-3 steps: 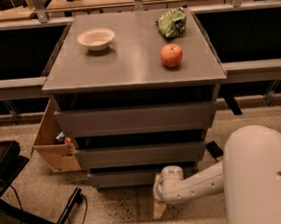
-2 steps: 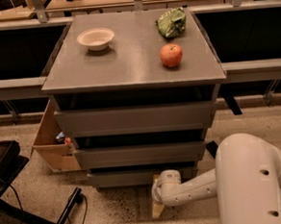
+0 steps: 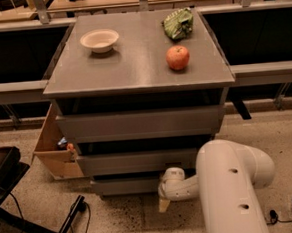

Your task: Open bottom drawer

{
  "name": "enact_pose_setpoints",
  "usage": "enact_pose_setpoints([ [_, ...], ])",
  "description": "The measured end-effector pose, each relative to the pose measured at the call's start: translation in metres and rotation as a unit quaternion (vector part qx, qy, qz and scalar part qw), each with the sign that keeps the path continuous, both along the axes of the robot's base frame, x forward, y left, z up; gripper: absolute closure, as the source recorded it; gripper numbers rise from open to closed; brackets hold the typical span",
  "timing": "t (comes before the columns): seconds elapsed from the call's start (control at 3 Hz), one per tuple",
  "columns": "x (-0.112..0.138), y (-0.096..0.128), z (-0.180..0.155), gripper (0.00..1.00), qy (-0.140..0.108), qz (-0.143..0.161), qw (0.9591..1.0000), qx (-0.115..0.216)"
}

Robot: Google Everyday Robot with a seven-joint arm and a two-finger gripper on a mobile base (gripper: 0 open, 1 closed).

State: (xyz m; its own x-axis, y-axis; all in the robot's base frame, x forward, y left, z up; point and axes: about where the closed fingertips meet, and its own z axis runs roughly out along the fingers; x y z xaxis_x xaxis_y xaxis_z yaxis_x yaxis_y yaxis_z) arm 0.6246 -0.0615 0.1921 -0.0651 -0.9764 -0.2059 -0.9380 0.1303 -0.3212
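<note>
Hand: the hand (image 3: 164, 205) is hanging low in front of the bench (image 3: 133, 72), pointing down at the speckled floor (image 3: 123, 220) just below the right end of the bottom drawer (image 3: 123, 185). It is released; whether it is touching the drawer front cannot be told.
Arm: the white arm (image 3: 231, 182) is reaching in from the lower right, its bulky upper part filling the foreground and covering the bench's lower right corner.
Bottom drawer: the grey, handle-less front is sitting lowest of three, under the middle drawer (image 3: 139, 161) and the top drawer (image 3: 139, 124), with a dark gap showing above it.
Bench top: a pale bowl (image 3: 99, 40) is standing at the back left, a green bag (image 3: 178, 23) is lying at the back right, and a red apple (image 3: 177, 57) is resting just in front of the bag.
Surroundings: an open cardboard box (image 3: 56, 152) is standing on the floor against the bench's left side, and a black stand (image 3: 4, 171) is sitting further left.
</note>
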Motion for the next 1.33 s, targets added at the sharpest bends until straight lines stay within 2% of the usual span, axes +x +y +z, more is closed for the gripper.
enact_pose_setpoints([
  [0.33, 0.018, -0.005, -0.008, 0.0, 0.005, -0.005, 0.9999, -0.013],
  [0.67, 0.02, -0.007, -0.024, 0.19, 0.026, -0.021, 0.9988, -0.037],
  [1.0, -0.004, -0.023, -0.036, 0.5, 0.055, -0.049, 0.9958, -0.055],
  [1.33, -0.004, -0.023, -0.028, 0.73, 0.055, -0.049, 0.9958, -0.055],
])
